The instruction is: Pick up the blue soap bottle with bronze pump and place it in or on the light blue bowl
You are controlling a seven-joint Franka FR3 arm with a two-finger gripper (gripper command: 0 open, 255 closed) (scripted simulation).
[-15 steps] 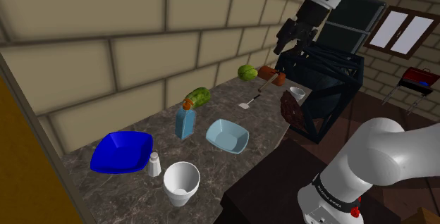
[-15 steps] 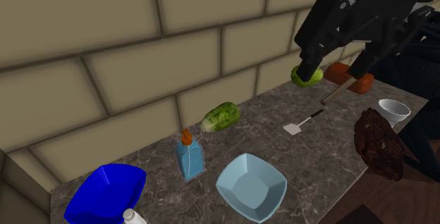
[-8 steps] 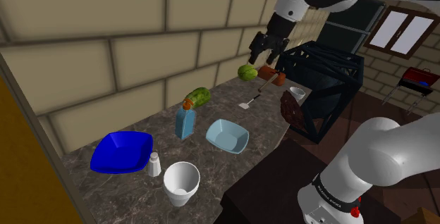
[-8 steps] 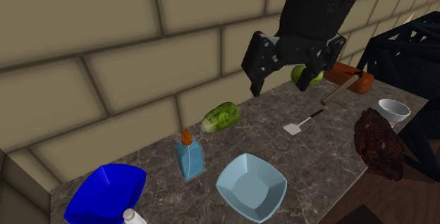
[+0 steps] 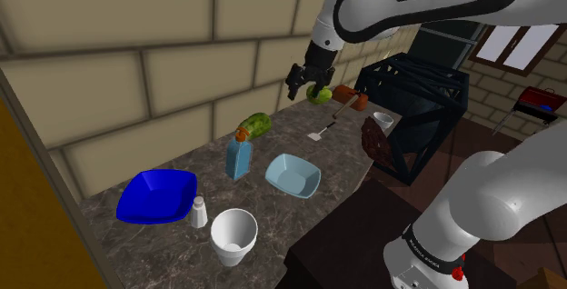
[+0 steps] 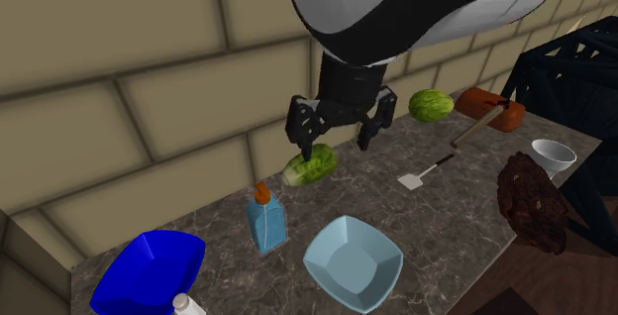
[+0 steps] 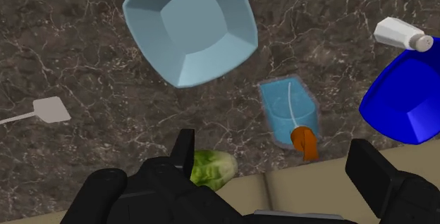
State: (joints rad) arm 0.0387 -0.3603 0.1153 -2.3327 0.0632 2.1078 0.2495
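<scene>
The blue soap bottle (image 5: pixel 238 157) (image 6: pixel 266 224) (image 7: pixel 288 108) with an orange-brown pump stands upright on the dark marble counter. The light blue bowl (image 5: pixel 293 174) (image 6: pixel 353 262) (image 7: pixel 190 25) sits just beside it, toward the counter's front edge. My black gripper (image 5: pixel 306 82) (image 6: pixel 337 145) (image 7: pixel 275 158) hangs open and holds nothing. It is close to the brick wall, above a long green vegetable (image 6: pixel 309 164) (image 7: pixel 210 168). In the second exterior view the bottle is down and to the left of the gripper, well apart from it.
A dark blue bowl (image 5: pixel 156 194), a white shaker (image 5: pixel 199 212) and a white cup (image 5: pixel 234 234) stand at the near end. Farther along lie a spatula (image 6: pixel 424 173), a round green fruit (image 6: pixel 431 104), a red block (image 6: pixel 488 107), a brown lump (image 6: pixel 533 204) and a small white bowl (image 6: pixel 553 155). A black rack (image 5: pixel 418 105) stands beyond.
The arm has swung along the wall from above the counter's far end toward the bottle and come lower. The gripper is still open. Nothing on the counter has moved.
</scene>
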